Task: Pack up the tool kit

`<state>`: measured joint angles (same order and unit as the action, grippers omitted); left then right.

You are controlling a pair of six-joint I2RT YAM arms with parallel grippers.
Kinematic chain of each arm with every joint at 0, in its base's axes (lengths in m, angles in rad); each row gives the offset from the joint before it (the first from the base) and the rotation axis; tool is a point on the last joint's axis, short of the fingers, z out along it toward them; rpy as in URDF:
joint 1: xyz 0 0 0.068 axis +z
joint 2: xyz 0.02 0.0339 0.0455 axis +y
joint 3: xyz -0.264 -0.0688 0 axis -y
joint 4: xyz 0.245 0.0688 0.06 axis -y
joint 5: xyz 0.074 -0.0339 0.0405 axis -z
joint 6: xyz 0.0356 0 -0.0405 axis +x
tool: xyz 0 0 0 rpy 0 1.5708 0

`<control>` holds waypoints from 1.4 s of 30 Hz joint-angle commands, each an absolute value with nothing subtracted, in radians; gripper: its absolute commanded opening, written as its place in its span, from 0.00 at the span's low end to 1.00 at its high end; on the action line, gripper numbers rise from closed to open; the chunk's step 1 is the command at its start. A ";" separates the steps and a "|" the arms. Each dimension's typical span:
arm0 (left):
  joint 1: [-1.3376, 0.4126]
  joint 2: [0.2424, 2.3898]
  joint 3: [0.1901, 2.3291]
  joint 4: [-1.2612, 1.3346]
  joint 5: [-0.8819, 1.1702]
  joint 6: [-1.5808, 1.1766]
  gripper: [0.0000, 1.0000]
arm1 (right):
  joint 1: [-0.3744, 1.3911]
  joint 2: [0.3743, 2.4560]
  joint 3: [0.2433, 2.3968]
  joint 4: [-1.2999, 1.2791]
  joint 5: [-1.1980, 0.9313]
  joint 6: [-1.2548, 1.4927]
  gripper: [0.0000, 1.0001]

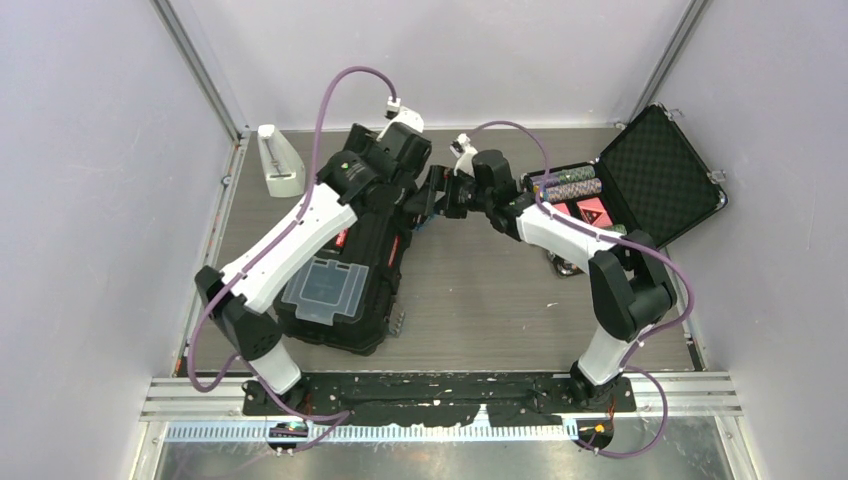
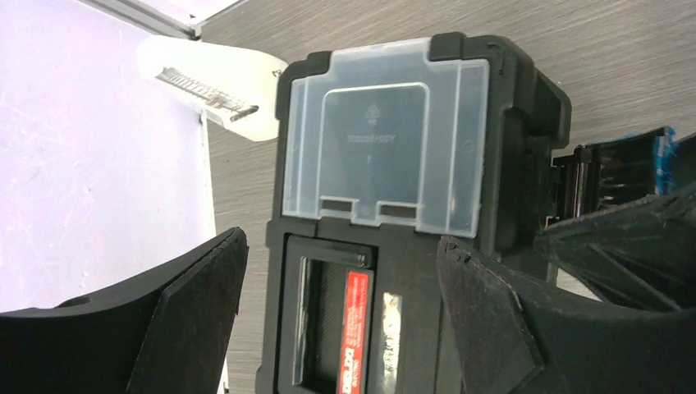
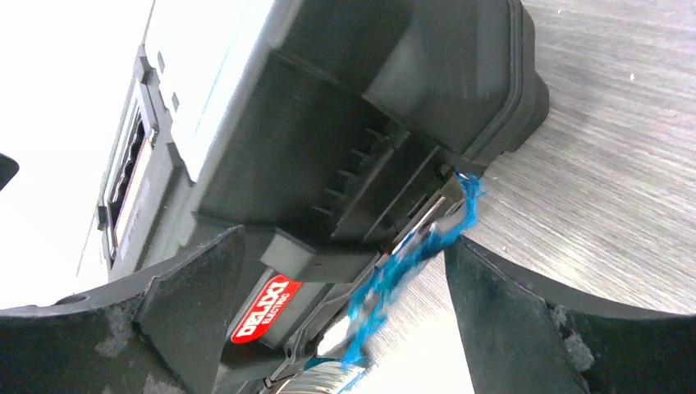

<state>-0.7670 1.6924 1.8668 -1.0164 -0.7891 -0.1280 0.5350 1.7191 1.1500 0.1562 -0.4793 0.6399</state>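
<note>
The tool kit's black toolbox [image 1: 368, 275] lies on the table with its lid down and a clear grey compartment [image 2: 382, 139] on top. My left gripper [image 2: 341, 304] hangs open above the lid, its fingers either side of the red-labelled handle [image 2: 357, 328] without touching it. At the box's right side my right gripper [image 3: 345, 295] is open, and the blue latch [image 3: 410, 263] sits between its fingers beside a red label [image 3: 264, 310]. From above, the left gripper [image 1: 395, 165] and right gripper [image 1: 435, 195] meet at the box's far end. No loose tools show.
A white object [image 1: 278, 160] stands at the back left by the wall. A smaller black foam-lined case [image 1: 655, 180] lies open at the right with poker chips [image 1: 572, 186] inside. Walls close in on three sides.
</note>
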 commanded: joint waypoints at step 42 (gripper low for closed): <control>-0.663 0.970 1.242 -0.833 -0.470 -0.204 0.86 | 0.342 2.062 1.195 0.722 -1.033 0.388 0.69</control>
<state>-0.6670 1.0069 1.2961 -0.9157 -0.4950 -0.2092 0.3466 2.0006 1.1473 0.4328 -0.8387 0.3767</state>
